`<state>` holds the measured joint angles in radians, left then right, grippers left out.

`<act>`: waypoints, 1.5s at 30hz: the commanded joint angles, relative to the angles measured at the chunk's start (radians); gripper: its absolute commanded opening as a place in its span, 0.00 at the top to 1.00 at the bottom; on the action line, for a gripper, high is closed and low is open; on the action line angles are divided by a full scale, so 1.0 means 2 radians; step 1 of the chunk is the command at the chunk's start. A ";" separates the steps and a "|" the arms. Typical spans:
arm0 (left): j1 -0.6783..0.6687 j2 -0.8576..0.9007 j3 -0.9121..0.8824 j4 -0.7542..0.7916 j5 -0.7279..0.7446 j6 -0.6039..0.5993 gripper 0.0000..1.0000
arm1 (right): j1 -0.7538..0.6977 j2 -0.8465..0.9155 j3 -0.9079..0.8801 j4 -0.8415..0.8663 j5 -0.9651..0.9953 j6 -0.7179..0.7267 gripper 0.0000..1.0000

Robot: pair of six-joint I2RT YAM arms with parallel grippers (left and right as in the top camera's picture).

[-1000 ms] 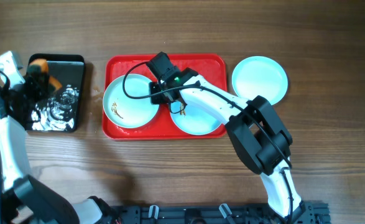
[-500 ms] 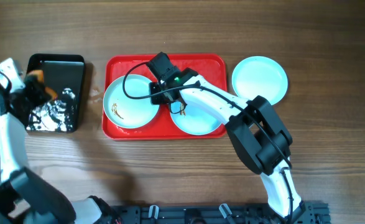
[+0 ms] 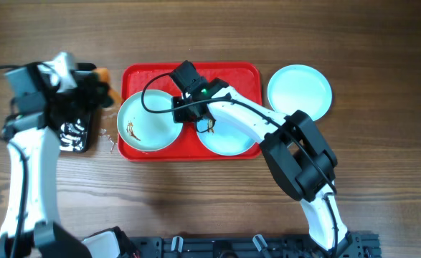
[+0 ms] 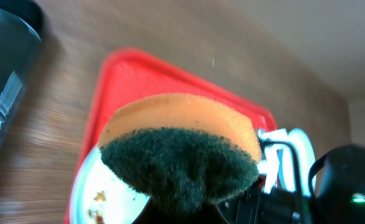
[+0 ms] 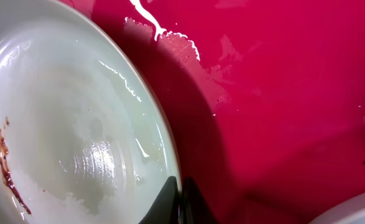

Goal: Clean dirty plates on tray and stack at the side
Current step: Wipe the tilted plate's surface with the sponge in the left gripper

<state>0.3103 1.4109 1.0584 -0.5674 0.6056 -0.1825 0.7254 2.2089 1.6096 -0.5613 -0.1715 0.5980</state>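
Note:
On the red tray (image 3: 246, 75) lie two white plates with pale blue rims. The left plate (image 3: 153, 115) carries a brown smear (image 3: 133, 130). The middle plate (image 3: 232, 136) has a small smear near its left rim. My right gripper (image 3: 181, 109) is shut on the left plate's right rim (image 5: 170, 155), its jaws pinching the edge. My left gripper (image 3: 94, 84) is shut on an orange and green sponge (image 4: 182, 143) and hovers by the tray's upper-left corner. A third plate (image 3: 300, 91) rests on the table to the right of the tray.
A black tray (image 3: 74, 132) holding foam sits left of the red tray, under my left arm. Water drops (image 3: 110, 141) speckle the wood between the two trays. The right arm's links stretch over the middle plate toward the front edge.
My left arm has swung right from over the black tray to the red tray's left end, carrying the sponge. The right gripper has stayed on the plate rim.

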 commanded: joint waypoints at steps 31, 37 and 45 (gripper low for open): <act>-0.203 0.197 0.001 0.033 -0.197 -0.046 0.83 | -0.034 0.009 -0.001 -0.025 0.019 0.028 0.96; -0.203 0.197 0.001 0.035 -0.210 -0.045 0.96 | -0.034 0.009 -0.001 -0.025 0.019 0.028 0.96; -0.190 0.208 0.001 0.001 -0.440 -0.042 0.96 | -0.034 0.009 -0.001 -0.027 0.019 0.028 0.96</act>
<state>-0.0895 1.8160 1.0607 -0.5560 -0.0677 -0.2749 0.6575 2.2089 1.6096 -0.6132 -0.1562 0.6361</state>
